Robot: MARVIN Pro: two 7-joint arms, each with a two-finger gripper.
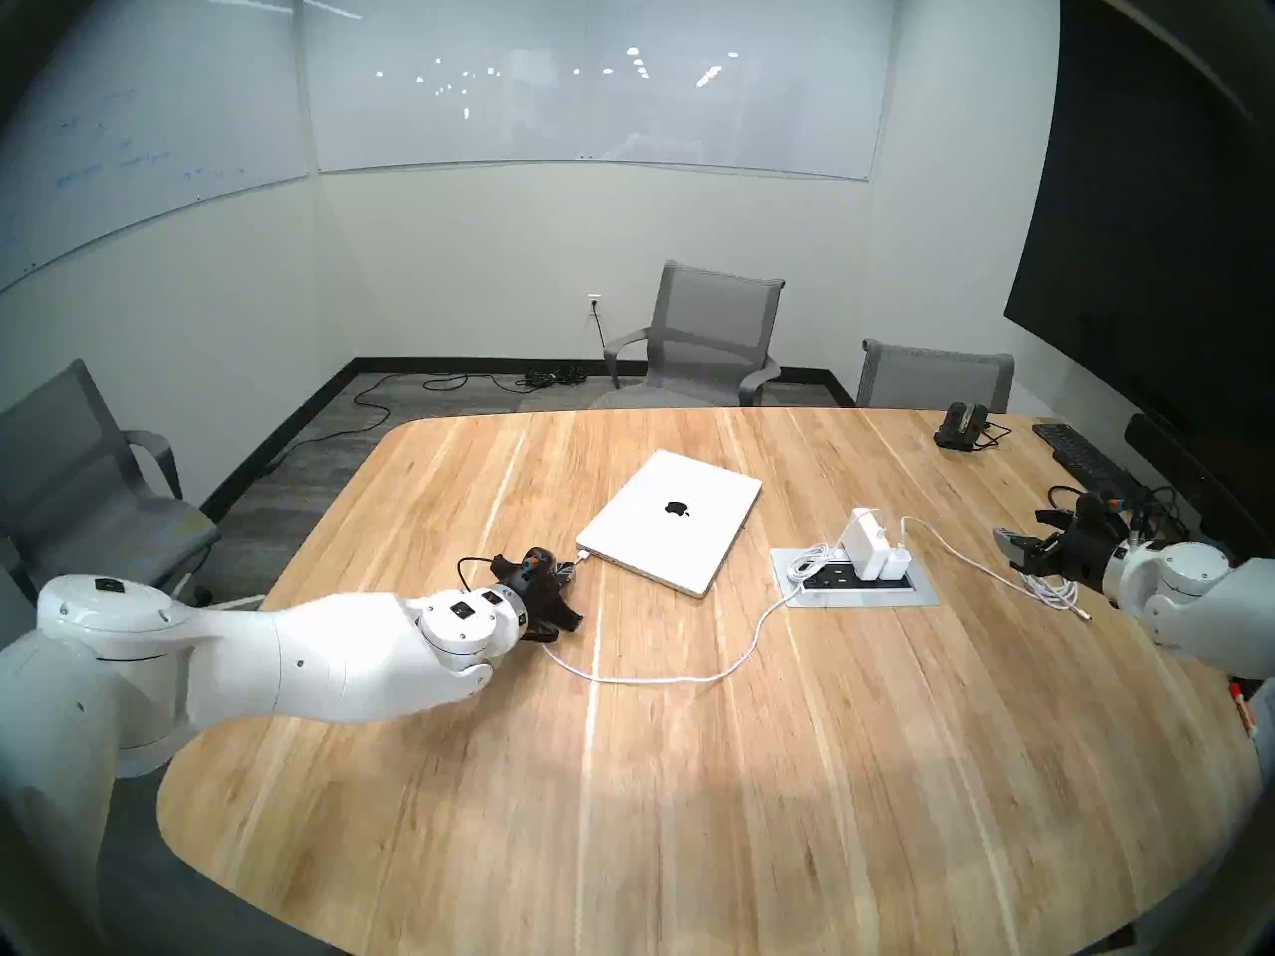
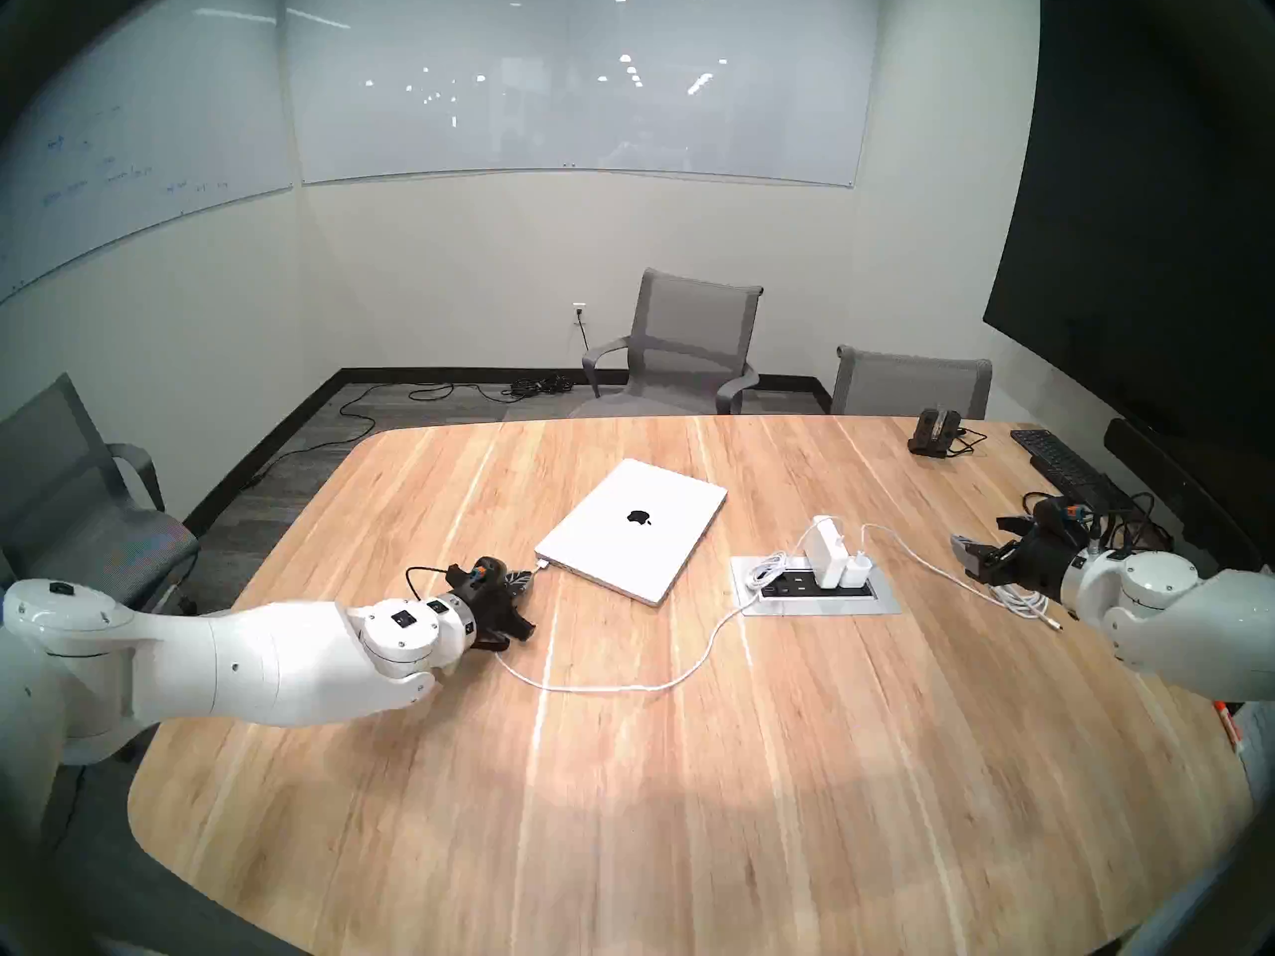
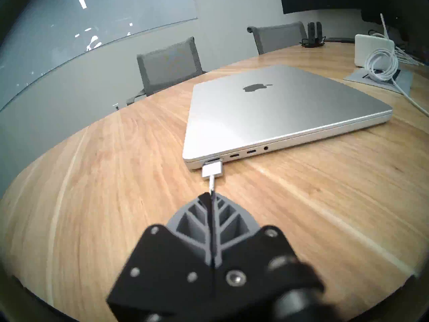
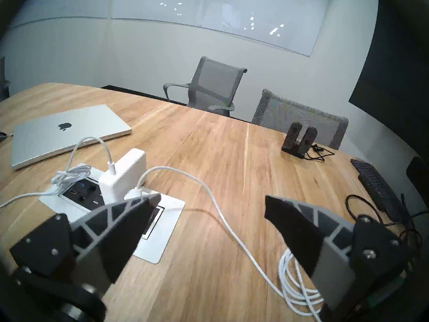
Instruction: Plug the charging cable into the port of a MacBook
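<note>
Ribbed left end effector (image 3: 211, 196) pinches thin white charging cable (image 3: 211, 183) at slim silver MacBook (image 3: 274, 110).

L arm reaches low across from the robot's left side, forearm near horizontal, wrist pointing fwd. Left gripper (image 1: 567, 570) has its two fingers (image 3: 202, 224) pressed together, pinching the charging cable (image 3: 211, 184) just behind its connector. R arm comes in from the robot's right edge, elbow bent, wrist turned inward. Right gripper (image 4: 212, 212) hangs above the surface w/ fingers (image 4: 130, 212) spread wide apart, nothing between them.
</note>
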